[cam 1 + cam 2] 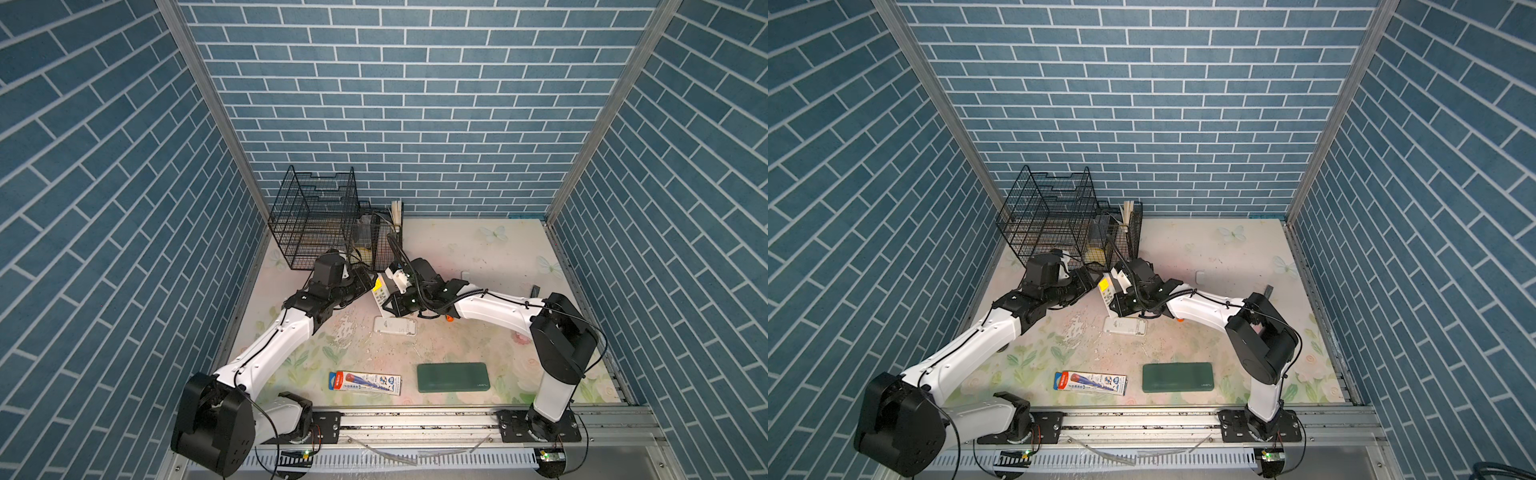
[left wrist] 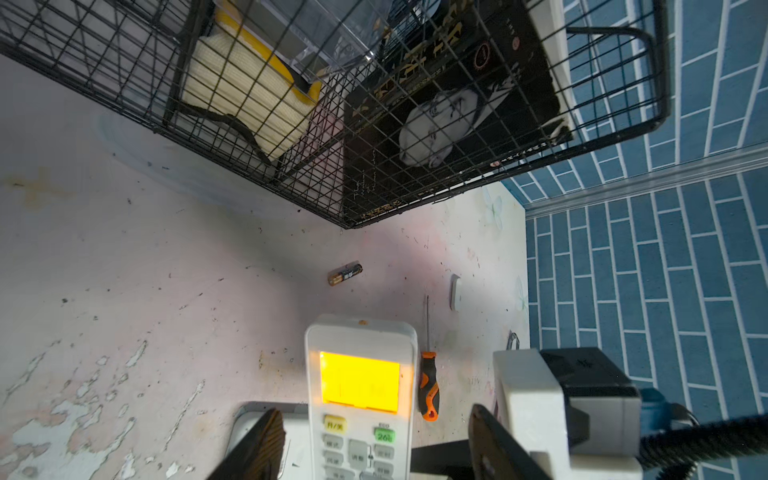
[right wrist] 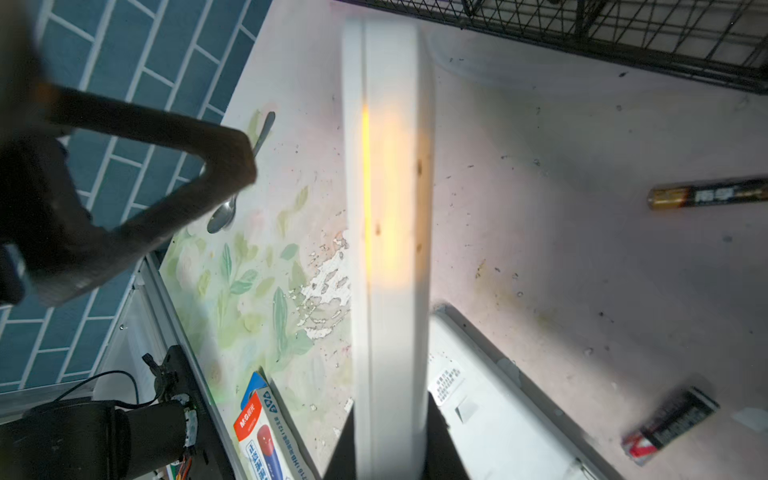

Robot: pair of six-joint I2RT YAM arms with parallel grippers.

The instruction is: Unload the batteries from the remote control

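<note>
Wire rack [image 1: 313, 216], black, at the back left corner, with a smaller wire basket [image 1: 380, 237] beside it holding a dark book [image 2: 449, 112]. Green rectangular case [image 1: 454, 377] and printed pen box [image 1: 365, 383] near the front edge. Orange-and-black screwdriver [image 2: 429, 384]. Metal spoon [image 3: 232, 199]. Floral tablecloth [image 1: 478, 249], worn in patches.

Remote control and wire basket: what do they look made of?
Remote control: seemingly white moulded plastic, smooth matte shell, rubbery-looking buttons, lit orange screen. Wire basket: probably thin metal wire with a black coating, judging by its rigid open grid.
</note>
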